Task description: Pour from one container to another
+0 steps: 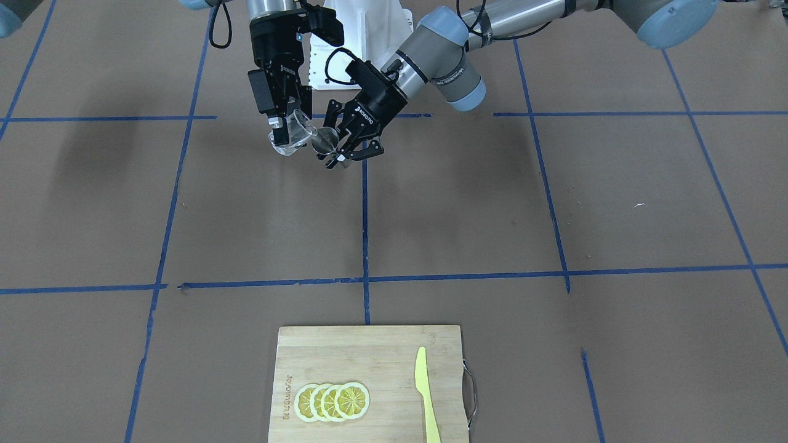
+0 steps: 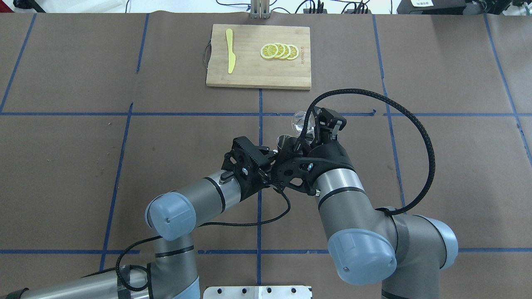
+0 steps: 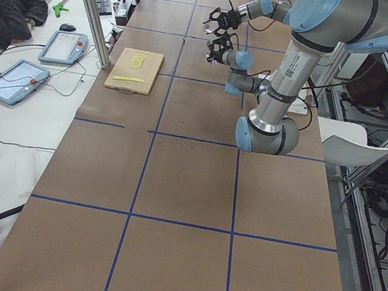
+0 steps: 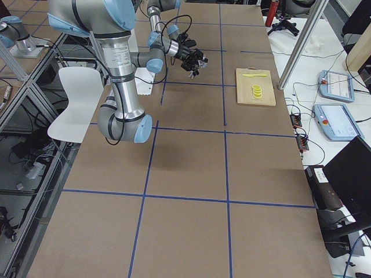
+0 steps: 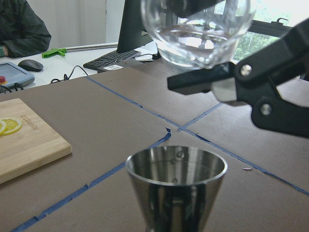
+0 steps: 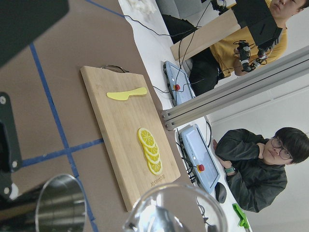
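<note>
Here, the clear measuring cup point(image 1: 300, 131) is off the table point(image 1: 462, 203), clamped between the closed fingers of the right gripper point(image 1: 287, 133) and tilted so its mouth leans toward the steel jigger point(image 1: 324, 142). The cup's rim is just beside the jigger's open top. In the left wrist view the cup hangs above and a little beyond the jigger's mouth. Faint markings may be on the cup wall, but none can be read, and whether it holds liquid cannot be told for certain.

The jigger stands roughly upright in the air, the left gripper point(image 1: 337, 154) closed on its lower part. Inside its upper cone are engraved level lines with small characters too fine to read. Both things sit over the robot's side of the table, close to the central line of blue tape point(image 1: 365, 215).

White lettering reading ROBOTIQ shows on the black body of each gripper. The small print on the left arm's wrist joint is not legible.

Well apart, at the far edge, lies a wooden cutting board point(image 1: 369, 357) with a metal handle. It carries a row of overlapping lemon slices point(image 1: 333, 401) and a yellow knife point(image 1: 425, 394), and a burned-in brand word along one edge that cannot be made out
</note>
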`<state>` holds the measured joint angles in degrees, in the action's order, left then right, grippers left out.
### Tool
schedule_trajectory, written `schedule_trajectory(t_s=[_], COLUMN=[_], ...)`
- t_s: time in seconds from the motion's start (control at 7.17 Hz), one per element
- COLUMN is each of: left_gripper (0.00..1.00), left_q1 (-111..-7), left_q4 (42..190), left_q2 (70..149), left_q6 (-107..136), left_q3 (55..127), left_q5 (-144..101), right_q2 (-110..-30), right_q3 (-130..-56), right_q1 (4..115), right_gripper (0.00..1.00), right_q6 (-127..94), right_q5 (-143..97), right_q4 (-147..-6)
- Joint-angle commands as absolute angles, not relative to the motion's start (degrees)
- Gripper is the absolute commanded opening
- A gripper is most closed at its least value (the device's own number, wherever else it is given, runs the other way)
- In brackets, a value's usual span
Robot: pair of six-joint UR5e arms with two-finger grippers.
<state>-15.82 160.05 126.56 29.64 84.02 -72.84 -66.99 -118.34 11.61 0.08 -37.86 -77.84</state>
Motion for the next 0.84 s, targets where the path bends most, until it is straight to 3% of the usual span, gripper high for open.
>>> schedule_trajectory(t_s=[0.0, 0.7], left_gripper=[0.0, 0.0], left_q1=[-15.82, -15.82], left_q4=[160.05, 160.05], left_q2=[126.56, 126.56], left_q6=[29.62, 29.62], left_q3=[84.02, 83.94], left_q5=[-72.86, -72.95], right_q2=[-66.97, -66.97], right_q3=[-118.39, -118.39], right_q1=[11.43, 11.43], right_gripper=[0.0, 0.0], right_q6=[1.14, 2.81], right_q5=[-37.27, -35.95], right_q4=[-78.4, -78.66])
